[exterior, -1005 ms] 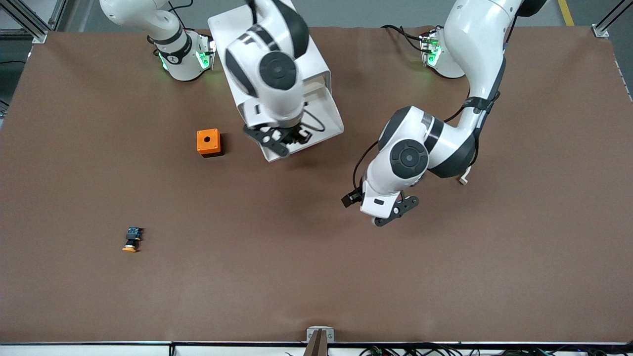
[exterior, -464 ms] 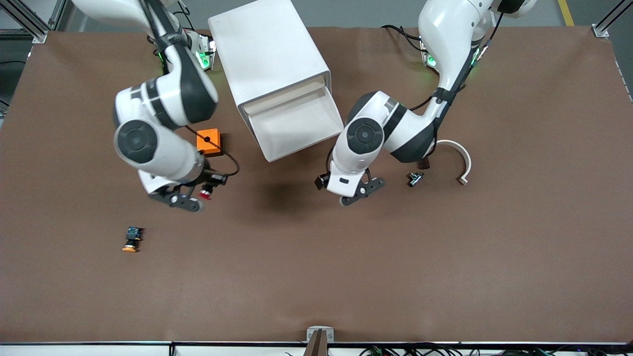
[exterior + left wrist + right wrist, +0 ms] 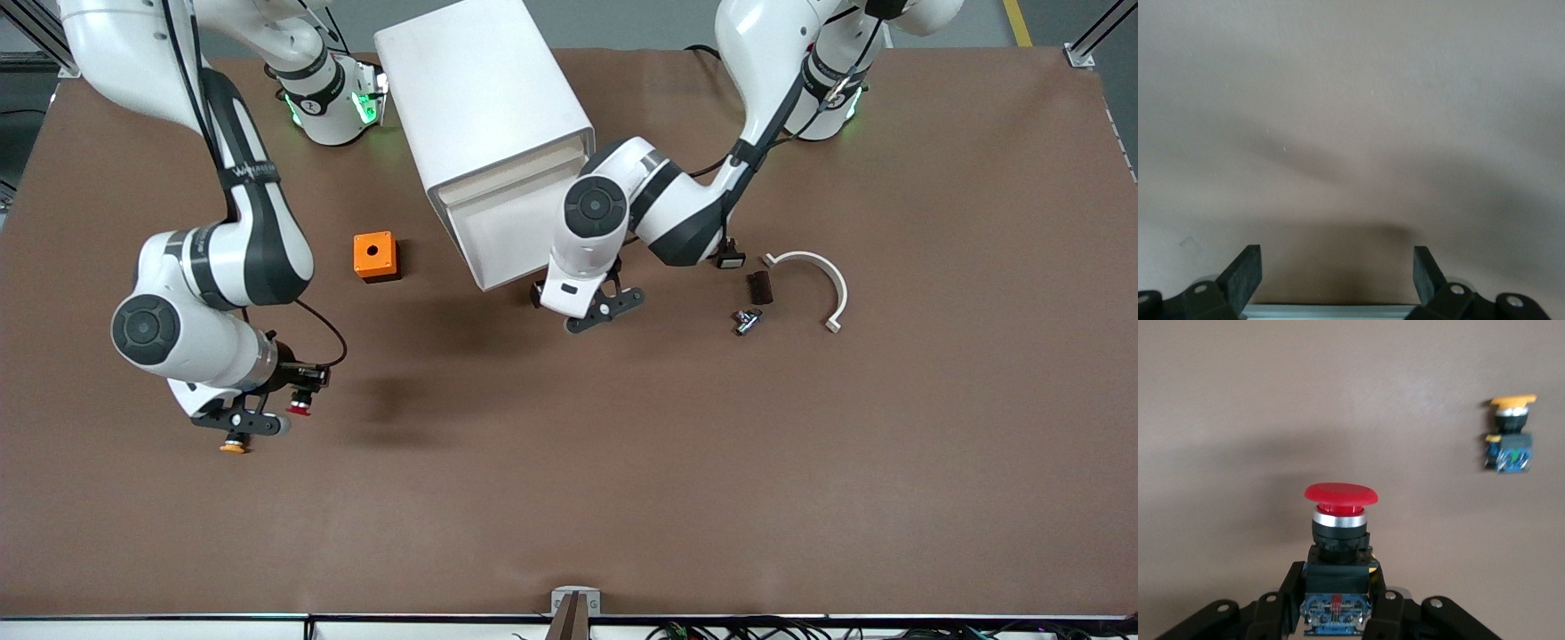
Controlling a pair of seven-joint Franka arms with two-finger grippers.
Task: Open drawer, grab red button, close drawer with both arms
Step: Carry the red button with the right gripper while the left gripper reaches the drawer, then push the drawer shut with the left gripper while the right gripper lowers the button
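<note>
Both hands over bare table: right hand (image 3: 267,418) grips button (image 3: 1340,520) (drawer (image 3: 511,227) open); left hand (image 3: 594,307) gapes empty.

Red-cap button (image 3: 1340,540), black body, bluish back end, clamped in right gripper (image 3: 267,411) over tabletop (image 3: 569,462). White drawer (image 3: 507,233) partly out of cabinet (image 3: 480,98).

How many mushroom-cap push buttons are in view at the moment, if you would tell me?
2: the red button held in the right gripper, and the orange-capped button on the table beneath it. Others may be hidden.
</note>
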